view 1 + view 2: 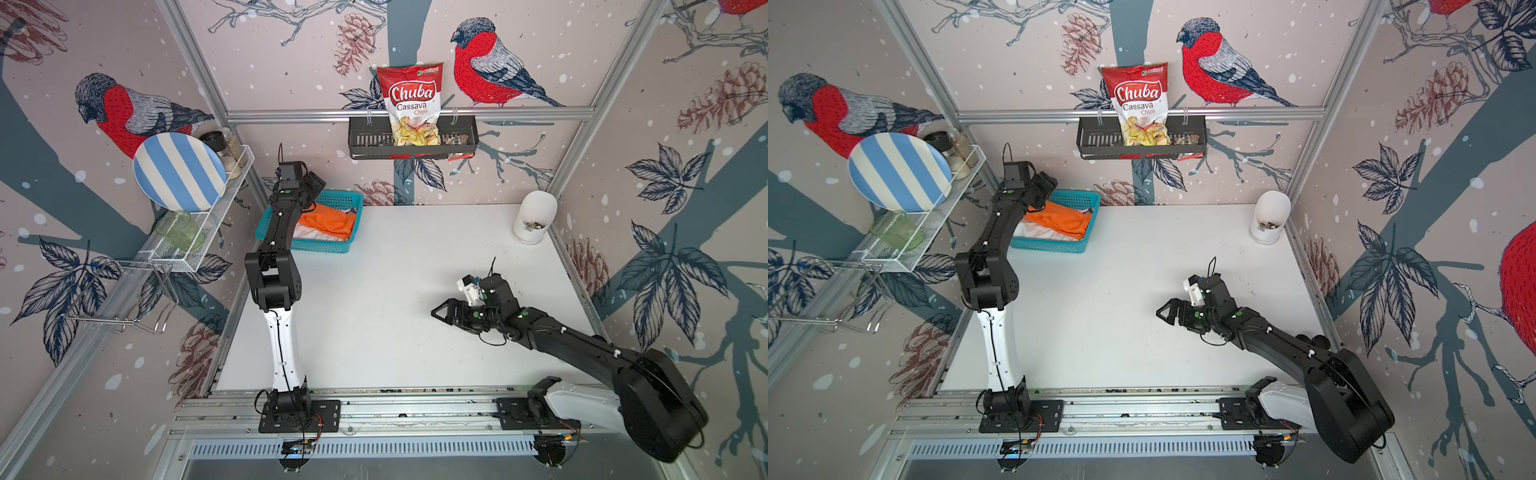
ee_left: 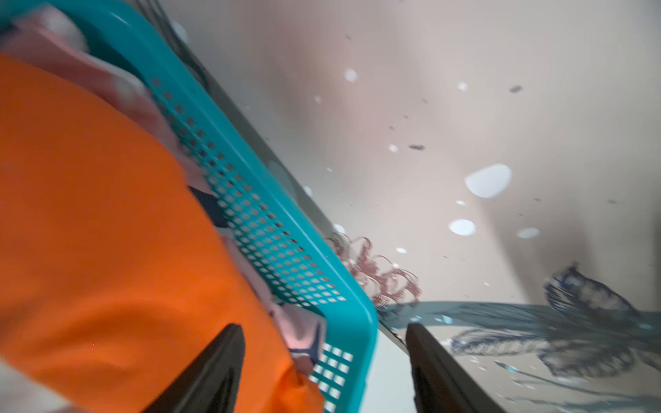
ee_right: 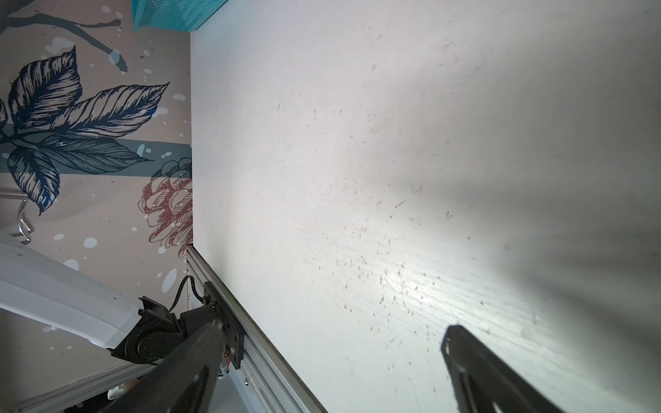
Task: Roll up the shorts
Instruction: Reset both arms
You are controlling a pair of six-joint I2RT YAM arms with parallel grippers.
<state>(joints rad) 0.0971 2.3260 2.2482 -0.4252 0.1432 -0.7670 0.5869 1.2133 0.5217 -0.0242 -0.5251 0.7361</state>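
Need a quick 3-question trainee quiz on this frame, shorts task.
1. Fill in: the right gripper, over bare table, is ____.
2. Which gripper is at the basket? A) left gripper B) right gripper C) neither
3. True or false: the orange shorts lie spread on the table.
Key: 1 open; 2 A; 3 false, they're in the basket.
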